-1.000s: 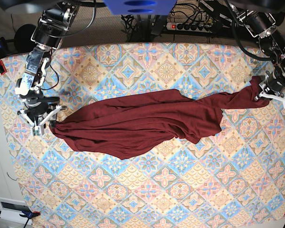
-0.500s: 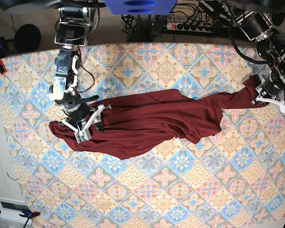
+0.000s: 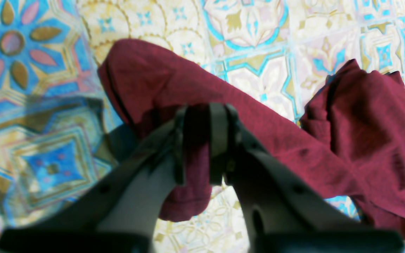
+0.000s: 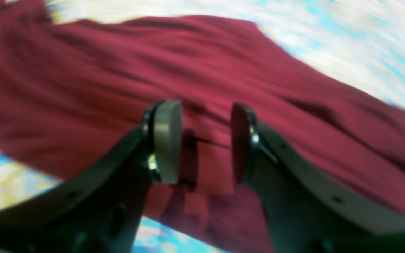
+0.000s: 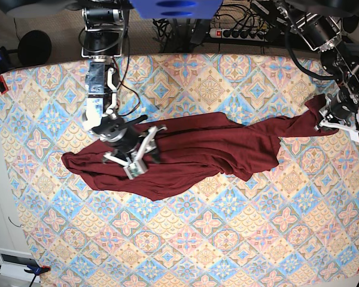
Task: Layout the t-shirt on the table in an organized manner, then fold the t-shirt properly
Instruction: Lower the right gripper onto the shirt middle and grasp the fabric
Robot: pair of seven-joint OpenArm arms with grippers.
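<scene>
two grippers working | left gripper pinching a sleeve end of the t-shirt, anchoring it at the table edge | right gripper hovering with jaws apart, empty, over the bunched body, probably seeking a hold to spread it

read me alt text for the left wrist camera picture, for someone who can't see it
The left gripper is shut on a fold of the dark red t-shirt, seen close from above. The cloth runs off to the right in a crumpled bunch over the table, which is covered in blue, pink and cream floral tiles.
</scene>
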